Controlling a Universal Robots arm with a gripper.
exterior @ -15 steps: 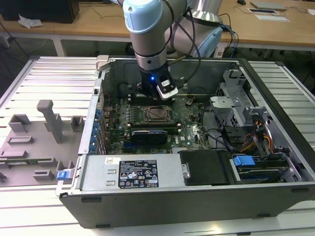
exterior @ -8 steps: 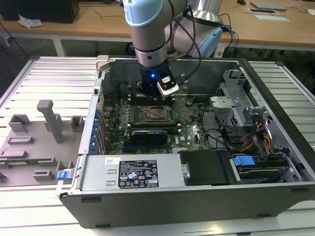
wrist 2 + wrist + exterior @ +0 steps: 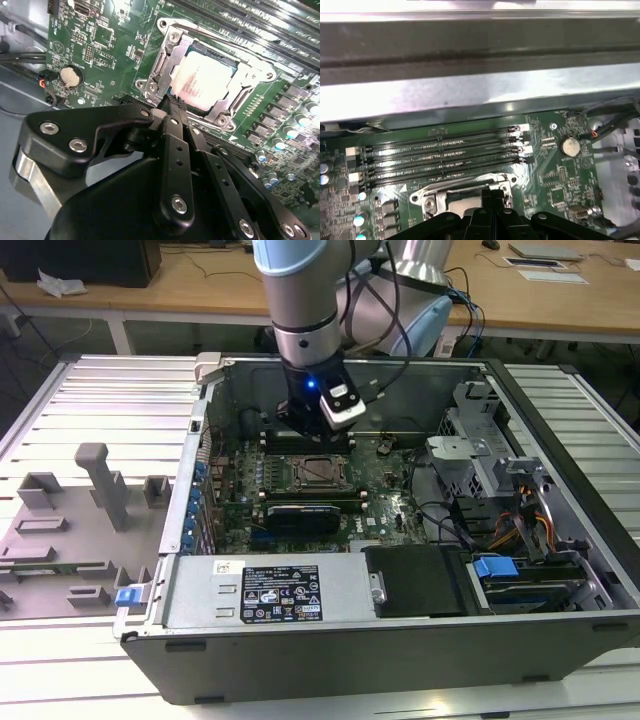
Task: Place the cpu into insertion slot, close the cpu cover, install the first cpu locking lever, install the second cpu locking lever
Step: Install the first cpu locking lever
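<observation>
The cpu [image 3: 202, 79], a dull silver square, lies in the insertion slot [image 3: 318, 472] on the green motherboard. The grey cpu cover [image 3: 167, 37] is folded down flat around it, framing the chip through its window. A thin metal locking lever [image 3: 158, 65] runs along one side of the socket. My gripper [image 3: 172, 102] hovers just above the socket's edge with its black fingers pressed together and nothing visible between them. In the first wrist view the fingertips [image 3: 492, 194] sit over the cover [image 3: 470, 181] beside the chip [image 3: 462, 201]. The arm's wrist [image 3: 312, 390] stands over the back of the board.
Long black memory slots [image 3: 440, 152] lie between the socket and the case wall [image 3: 470, 95]. A coin battery [image 3: 568, 146] and a black expansion card [image 3: 305, 512] sit nearby. Drive cages and cables [image 3: 500, 500] fill the exterior view's right. A grey fixture tray [image 3: 70, 530] lies outside the case.
</observation>
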